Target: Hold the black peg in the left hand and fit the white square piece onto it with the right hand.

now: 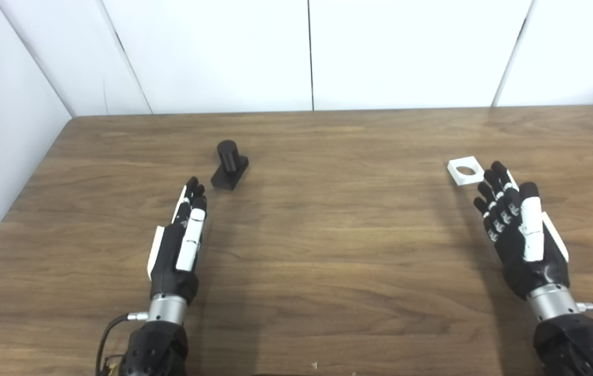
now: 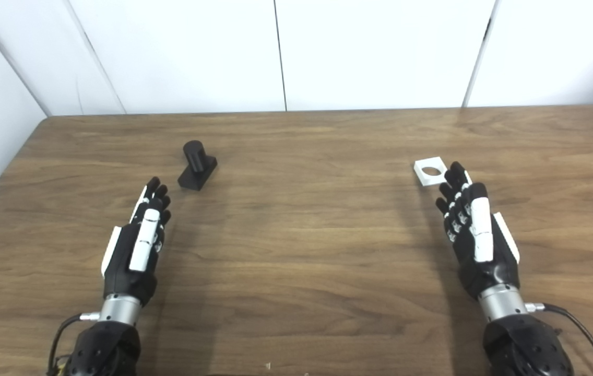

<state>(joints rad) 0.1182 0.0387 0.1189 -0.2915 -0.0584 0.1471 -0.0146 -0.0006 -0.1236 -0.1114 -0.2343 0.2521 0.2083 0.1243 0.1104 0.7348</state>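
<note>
Wood-grain table [image 1: 328,235], white panel wall [image 1: 307,52] behind it w/ dark vertical seams. The black peg [image 1: 229,164] sits on the table left of centre: a short upright cylinder on a flat rectangular base, base angled diagonally, nothing touching it. Taking the peg as landmark: the left hand [image 1: 179,245] is just nearer the camera and slightly to the peg's left, fingers [image 1: 192,196] stretched out straight toward it, holding nothing, tips near the base corner but apart from it. Nothing between tips and peg, just bare wood. Far to the peg's right, at about the same depth on the table, lies the white square piece [image 1: 465,171], flat, round hole facing up. The right hand [image 1: 521,230] is on that side too, well apart from the peg, also spread and empty, fingertips [image 1: 500,169] right beside the square's near-right corner; can't tell if they touch it or hover just above. Both arms come in from the bottom edge, cables [image 2: 573,324] trailing off the wrists. The stretch of table btw peg and square has no other objects on it.
</note>
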